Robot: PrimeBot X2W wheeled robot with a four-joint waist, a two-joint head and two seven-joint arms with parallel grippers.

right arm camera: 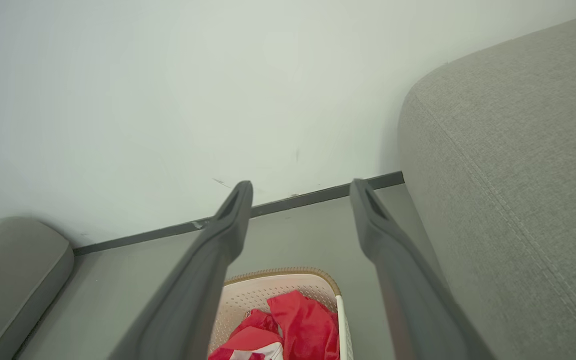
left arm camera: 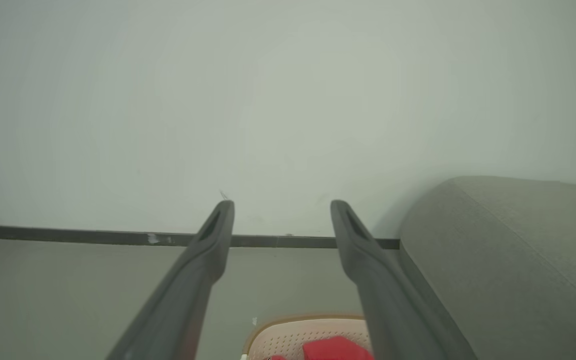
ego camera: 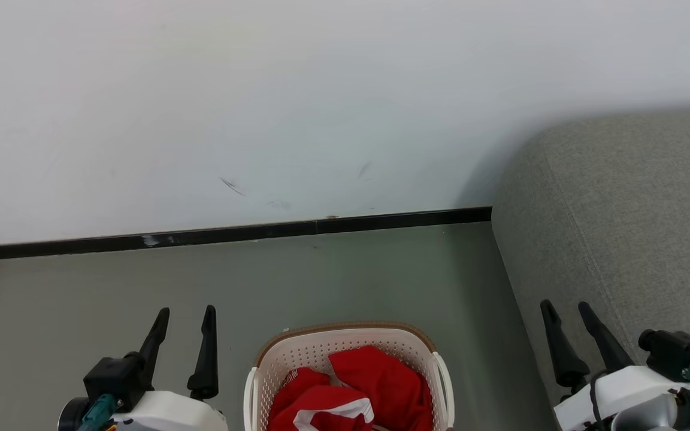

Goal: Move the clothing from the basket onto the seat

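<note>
Between my left tool (ego camera: 186,311) and right tool (ego camera: 565,305), both spread empty, red clothing (ego camera: 375,383) lies in the basket (ego camera: 345,328); the seat (ego camera: 620,209) beside the right tool looks bare, so I judge everything remains.

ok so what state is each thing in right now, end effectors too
basket: upright on the floor, holding the red clothing
red clothing: crumpled inside the basket, not gripped
seat: to the right of the basket, no clothing on the part that shows
left end effector: open, holding nothing, left of the basket
right end effector: open, holding nothing, in front of the seat
</note>
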